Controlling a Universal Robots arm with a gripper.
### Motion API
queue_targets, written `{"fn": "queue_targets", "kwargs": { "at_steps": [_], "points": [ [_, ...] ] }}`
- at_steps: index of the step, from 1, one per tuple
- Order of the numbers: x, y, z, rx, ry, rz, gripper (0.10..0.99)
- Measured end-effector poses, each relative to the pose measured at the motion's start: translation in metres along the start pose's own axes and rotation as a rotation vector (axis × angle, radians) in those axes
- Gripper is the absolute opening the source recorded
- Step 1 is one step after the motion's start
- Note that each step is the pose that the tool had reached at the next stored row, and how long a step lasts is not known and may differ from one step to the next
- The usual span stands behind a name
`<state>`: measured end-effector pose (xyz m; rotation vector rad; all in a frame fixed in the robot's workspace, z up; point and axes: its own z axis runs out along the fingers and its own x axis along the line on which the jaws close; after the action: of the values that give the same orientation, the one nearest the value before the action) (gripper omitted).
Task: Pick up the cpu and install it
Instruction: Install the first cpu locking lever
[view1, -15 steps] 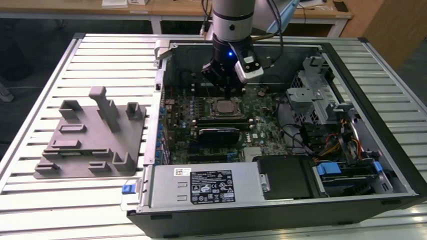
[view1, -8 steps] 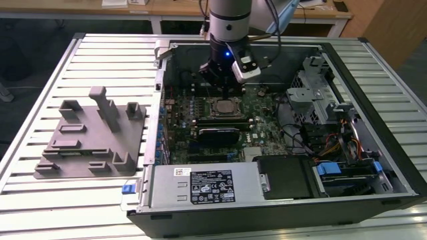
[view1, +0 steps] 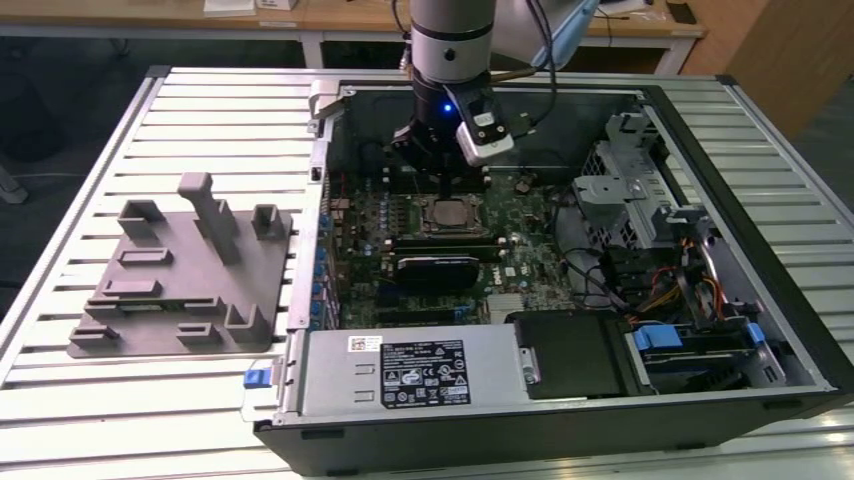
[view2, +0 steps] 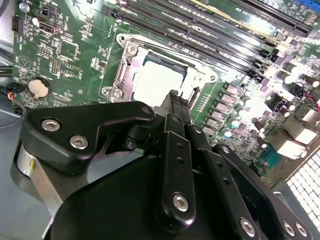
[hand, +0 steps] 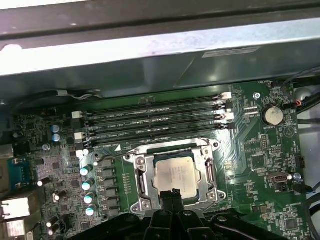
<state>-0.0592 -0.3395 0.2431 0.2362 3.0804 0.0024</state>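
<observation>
- The tool (hand: 172, 193) points down into the open computer case (view1: 561, 425). In the first wrist view its two fingers are pressed together with nothing between them.
- Its tips sit just over one edge of the cpu (hand: 174, 172). I cannot tell whether they touch it.
- The cpu lies flat, silver top up, inside the metal frame (hand: 141, 176) of its socket on the motherboard (hand: 260, 162). It looks seated and square to the frame, though I cannot tell whether the frame is clamped down on it.
- Risk, as I judge it: if the closed tips press down off-centre, they could tilt the chip in its seat and bend the contacts under it, or scratch the shiny top.
- A sideways drift of the tool could knock the frame, or scrape the row of capacitors (hand: 86, 185) just beside the socket.
- The memory slots (hand: 155, 122) run along the far side of the socket, so a swing that way could catch their latches.
- The case walls stand near the arm, and a wide move could strike them.
- The grey holder (view1: 187, 285) lies on the table (view1: 80, 420) outside the case, well apart from the tool.
</observation>
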Motion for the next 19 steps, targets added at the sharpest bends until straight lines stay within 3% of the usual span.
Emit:
{"fn": "queue_targets", "kwargs": {
  "at_steps": [19],
  "points": [
    [0.0229,-0.0035,-0.0012,0.000,0.0000,0.000,0.106]
  ]
}}
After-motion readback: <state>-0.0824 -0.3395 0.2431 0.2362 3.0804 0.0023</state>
